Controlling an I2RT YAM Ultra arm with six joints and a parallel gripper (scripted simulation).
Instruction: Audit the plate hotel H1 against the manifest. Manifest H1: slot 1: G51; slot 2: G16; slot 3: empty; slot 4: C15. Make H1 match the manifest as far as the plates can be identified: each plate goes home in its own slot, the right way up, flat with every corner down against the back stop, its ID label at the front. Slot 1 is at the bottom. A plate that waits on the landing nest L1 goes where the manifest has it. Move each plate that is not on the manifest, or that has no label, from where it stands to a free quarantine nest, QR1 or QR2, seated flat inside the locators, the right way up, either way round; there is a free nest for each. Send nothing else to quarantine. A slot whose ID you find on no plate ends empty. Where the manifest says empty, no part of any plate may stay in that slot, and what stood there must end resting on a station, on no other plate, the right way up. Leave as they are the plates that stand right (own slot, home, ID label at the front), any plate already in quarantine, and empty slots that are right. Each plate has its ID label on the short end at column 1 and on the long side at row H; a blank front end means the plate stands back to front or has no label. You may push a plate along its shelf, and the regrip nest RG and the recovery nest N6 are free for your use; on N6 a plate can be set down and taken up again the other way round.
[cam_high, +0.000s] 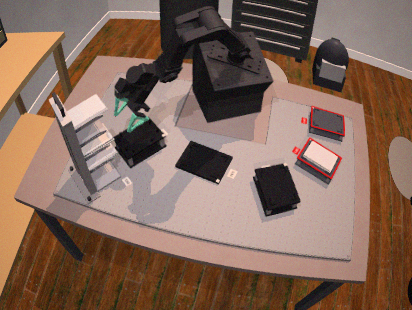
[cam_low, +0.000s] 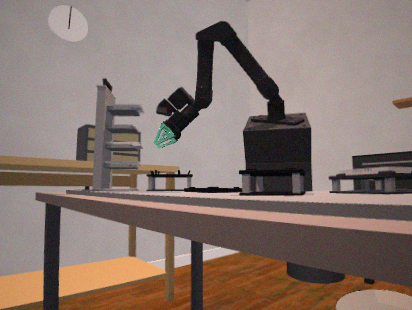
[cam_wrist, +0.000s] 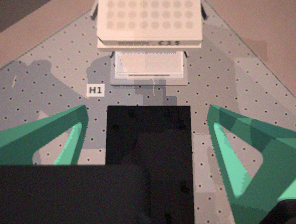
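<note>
The plate hotel H1 (cam_high: 82, 145) stands at the table's left, and it also shows in the side view (cam_low: 112, 140). A white plate (cam_wrist: 150, 22) sits in its top slot, and its front end reads C15. A lower shelf (cam_wrist: 148, 65) with a pale surface shows beneath it; I read no label there. My gripper (cam_high: 127, 115) hangs open and empty above the black nest (cam_high: 140, 142) in front of the hotel, pointing toward the hotel. In the wrist view the green fingers stand wide on either side of that black nest (cam_wrist: 149, 150). The H1 tag (cam_wrist: 96, 90) lies on the mat.
A flat black pad (cam_high: 204, 161) lies mid-table and a raised black nest (cam_high: 276, 189) to its right. Two red-framed quarantine nests stand at the far right: one (cam_high: 320, 156) holds a white plate, the other (cam_high: 327, 121) looks dark. The arm's black base (cam_high: 230, 80) stands behind.
</note>
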